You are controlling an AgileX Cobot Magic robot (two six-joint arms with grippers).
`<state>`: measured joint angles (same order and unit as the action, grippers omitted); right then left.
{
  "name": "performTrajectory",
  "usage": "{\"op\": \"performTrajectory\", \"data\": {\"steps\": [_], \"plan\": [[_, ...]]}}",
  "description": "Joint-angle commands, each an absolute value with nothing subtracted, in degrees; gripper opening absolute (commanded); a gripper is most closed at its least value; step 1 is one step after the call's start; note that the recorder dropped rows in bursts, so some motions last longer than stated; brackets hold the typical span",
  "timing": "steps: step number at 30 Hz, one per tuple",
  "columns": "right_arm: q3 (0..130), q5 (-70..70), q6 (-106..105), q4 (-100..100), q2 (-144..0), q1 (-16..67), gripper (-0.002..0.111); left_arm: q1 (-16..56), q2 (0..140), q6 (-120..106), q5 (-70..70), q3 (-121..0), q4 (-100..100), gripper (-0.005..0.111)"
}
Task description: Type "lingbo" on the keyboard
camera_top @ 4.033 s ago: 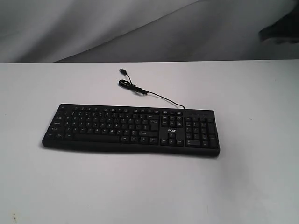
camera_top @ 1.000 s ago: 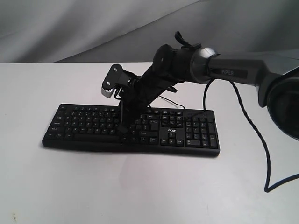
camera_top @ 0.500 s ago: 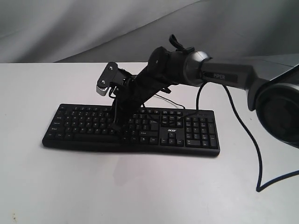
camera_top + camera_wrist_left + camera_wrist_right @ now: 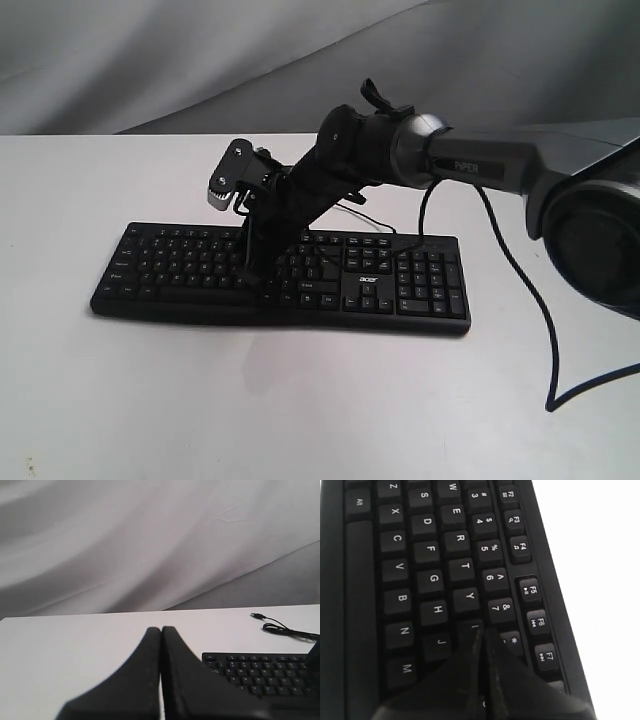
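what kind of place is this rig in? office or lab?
Most likely a lab test bench, not an office: a plain white table, a draped grey cloth backdrop, and a lone keyboard whose USB plug lies loose on the table, connected to nothing.

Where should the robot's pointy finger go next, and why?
Probably slide the right gripper one key further from the Y key and press. Its shut tips sit over the key next to Y on the keyboard, likely U, and "lingbo" needs I, not U.
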<state>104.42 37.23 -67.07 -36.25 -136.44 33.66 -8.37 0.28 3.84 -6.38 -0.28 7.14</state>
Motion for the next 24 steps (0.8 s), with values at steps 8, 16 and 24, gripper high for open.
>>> {"op": "performTrajectory", "data": {"steps": [8,16,24], "plan": [[104.77,37.76,-67.67,-36.0,-137.57,32.99,0.0,-7.99,0.0,3.96,-5.97,0.0,7.16,0.0],[104.77,38.1,-67.67,-36.57,-134.39,35.18,0.0,-7.99,0.0,3.96,-5.97,0.0,7.16,0.0],[104.77,39.58,-67.9,-36.37,-134.81,37.74,0.0,-7.99,0.0,3.96,-5.97,0.0,7.16,0.0]]}}
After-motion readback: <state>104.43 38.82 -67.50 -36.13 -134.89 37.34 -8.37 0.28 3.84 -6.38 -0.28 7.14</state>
